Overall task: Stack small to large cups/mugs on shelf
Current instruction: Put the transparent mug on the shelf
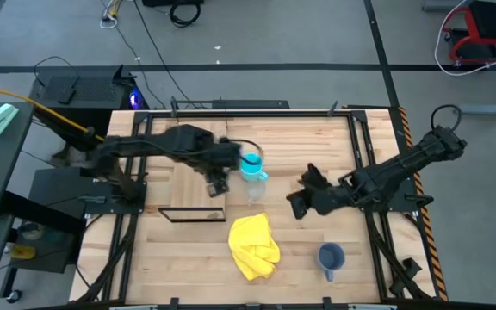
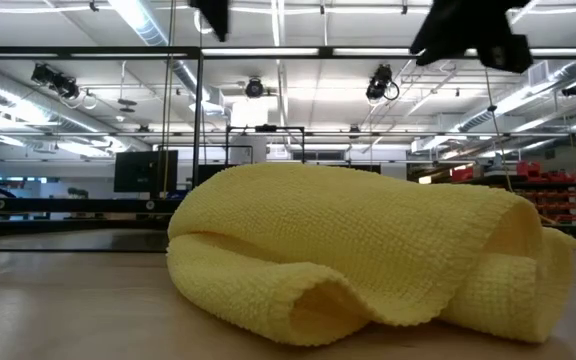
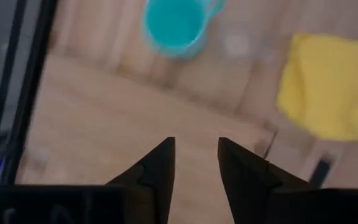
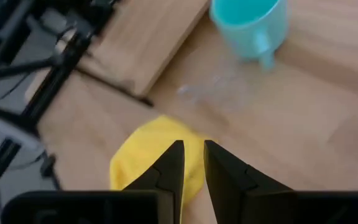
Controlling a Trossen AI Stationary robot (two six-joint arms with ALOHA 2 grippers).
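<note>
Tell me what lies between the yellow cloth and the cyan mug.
In the high view, the small clear cup stands between the yellow cloth and the cyan mug; otherwise bare tabletop.

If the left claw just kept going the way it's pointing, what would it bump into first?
Probably the bare shelf. The left gripper, fingers apart and empty, points steeply down toward it, with nothing between. The depth is hard to judge.

The cyan mug (image 1: 252, 165) stands upright, mouth open, just beside the left pincer (image 1: 218, 185), off the shelf's (image 1: 192, 185) edge. The clear cup (image 4: 207, 87) sits close by it. The grey-blue mug (image 1: 331, 257) stands upright, well apart from both pincers.
</note>
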